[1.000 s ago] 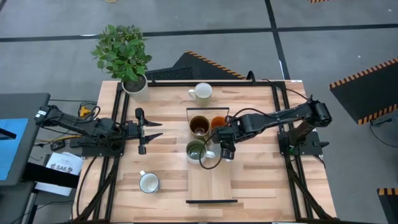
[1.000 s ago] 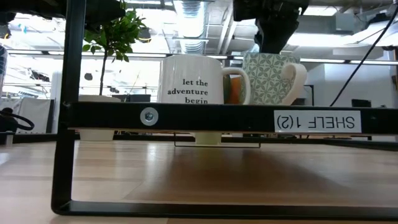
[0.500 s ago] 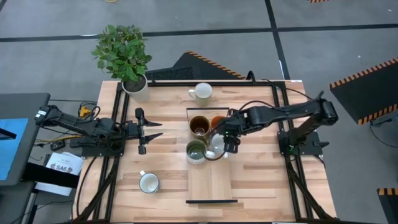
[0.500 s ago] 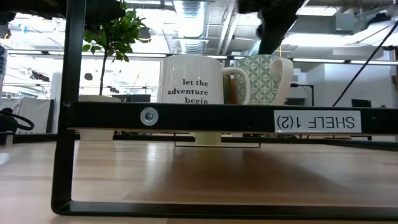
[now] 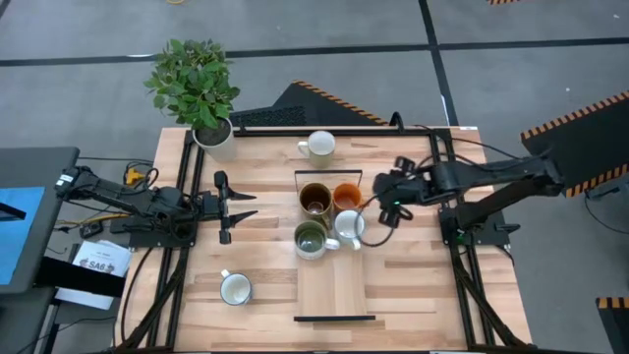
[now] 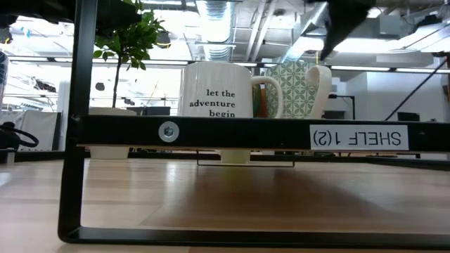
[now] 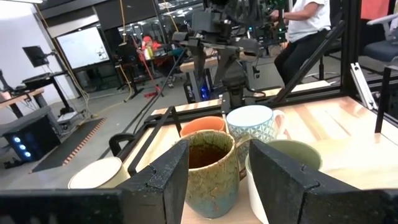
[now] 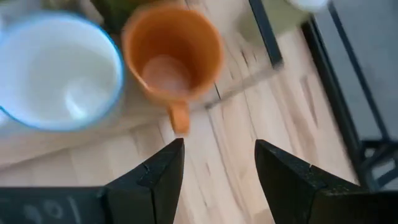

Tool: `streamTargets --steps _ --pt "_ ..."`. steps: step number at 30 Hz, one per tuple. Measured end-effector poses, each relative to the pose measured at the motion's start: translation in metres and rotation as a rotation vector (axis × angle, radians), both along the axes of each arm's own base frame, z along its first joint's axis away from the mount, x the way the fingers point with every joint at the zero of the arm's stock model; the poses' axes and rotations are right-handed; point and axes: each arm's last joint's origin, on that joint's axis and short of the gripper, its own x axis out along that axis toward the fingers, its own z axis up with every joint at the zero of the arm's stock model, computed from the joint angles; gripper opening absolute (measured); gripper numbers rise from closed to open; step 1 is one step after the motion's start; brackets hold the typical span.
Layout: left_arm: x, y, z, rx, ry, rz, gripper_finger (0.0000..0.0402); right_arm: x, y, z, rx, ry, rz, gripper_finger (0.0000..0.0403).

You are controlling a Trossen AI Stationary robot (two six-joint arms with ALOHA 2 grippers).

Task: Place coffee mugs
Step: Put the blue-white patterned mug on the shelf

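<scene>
Four mugs stand on the raised wooden shelf (image 5: 334,290): a dark brown one (image 5: 314,198), an orange one (image 5: 346,196), an olive-lined white one (image 5: 311,239) and a patterned white one (image 5: 350,225). In the low view the lettered white mug (image 6: 214,90) and the patterned mug (image 6: 299,88) stand upright on the shelf. One pale mug (image 5: 319,146) rests on the table's far side and another (image 5: 236,288) near-left. My right gripper (image 5: 386,209) hangs open just right of the shelf, with the orange mug (image 8: 171,56) ahead of it. My left gripper (image 5: 236,206) waits open, left of the shelf.
A potted plant in a white pot (image 5: 211,133) stands at the table's far-left corner. The shelf's black frame (image 6: 77,140) carries a label reading SHELF 1(2). Bare wood lies on the shelf's near half and on the table right of it. A person (image 7: 305,25) sits beyond the table.
My right gripper has drawn back from over the patterned white mug toward the table's right edge, now clear of the shelf. The patterned mug stays upright on the shelf beside the olive-lined one, a little nearer the orange mug than before.
</scene>
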Motion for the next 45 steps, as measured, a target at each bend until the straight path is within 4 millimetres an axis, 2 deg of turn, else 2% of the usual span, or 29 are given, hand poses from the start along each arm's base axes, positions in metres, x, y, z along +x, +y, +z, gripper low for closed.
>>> streamTargets --steps 4,8,14,18,33,38,41,45 --pt "0.000 0.000 0.000 0.000 0.000 0.000 0.0155 -0.031 -0.007 -0.017 0.032 -0.081 -0.076 0.0221" --pt "0.000 0.000 0.000 -0.001 -0.005 -0.001 0.0155 -0.048 -0.011 -0.031 0.048 -0.280 -0.084 0.0221" --pt "0.000 0.000 0.001 0.015 -0.004 0.000 0.0155 -0.043 -0.010 -0.046 -0.069 -0.731 0.097 0.0221" --pt "0.000 0.000 0.001 0.015 -0.005 0.000 0.0155 -0.040 -0.010 -0.053 -0.150 -0.887 0.173 0.0221" --pt "0.000 0.000 0.001 0.013 -0.006 -0.001 0.0155 -0.040 -0.010 -0.052 -0.185 -0.923 0.190 0.0221" --pt "0.004 -0.004 0.010 -0.151 -0.042 -0.088 0.0155 -0.040 -0.010 -0.052 -0.185 -0.923 0.190 0.0221" --pt "0.014 -0.015 0.015 -0.128 0.084 -0.202 0.0155 -0.040 -0.010 -0.052 -0.185 -0.922 0.190 0.0221" --pt "0.026 -0.031 0.019 -0.154 0.379 -0.234 0.0155 -0.040 -0.010 -0.053 -0.185 -0.919 0.190 0.0221"
